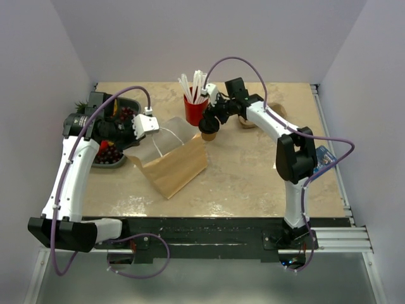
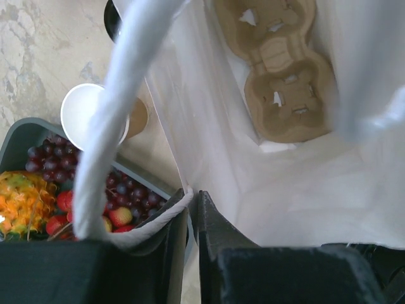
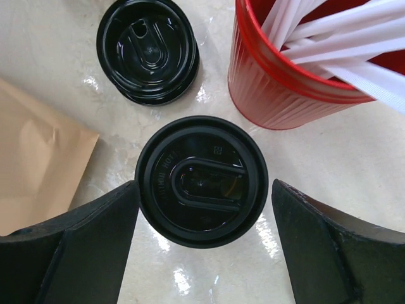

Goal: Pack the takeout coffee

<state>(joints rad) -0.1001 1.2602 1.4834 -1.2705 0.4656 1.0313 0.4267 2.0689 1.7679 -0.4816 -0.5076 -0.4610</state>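
The takeout coffee (image 3: 201,180), a tan cup with a round black lid, stands on the table (image 1: 253,171) next to the red straw cup (image 3: 297,69). It also shows in the top view (image 1: 209,131). My right gripper (image 3: 204,185) is open and straddles the lid from above; the left finger is at the lid's edge and the right finger stands apart. My left gripper (image 2: 193,196) is shut on the rim of the brown paper bag (image 1: 174,164) and holds it open. A tan cup carrier (image 2: 281,69) lies inside the bag.
A loose flat black lid (image 3: 147,50) lies beyond the coffee. A lidless tan cup (image 2: 95,117) with white inside stands beside the grey fruit tray (image 2: 19,136). The bag's white handle (image 2: 120,95) hangs across the left wrist view. A tan object (image 1: 247,120) sits behind the right arm.
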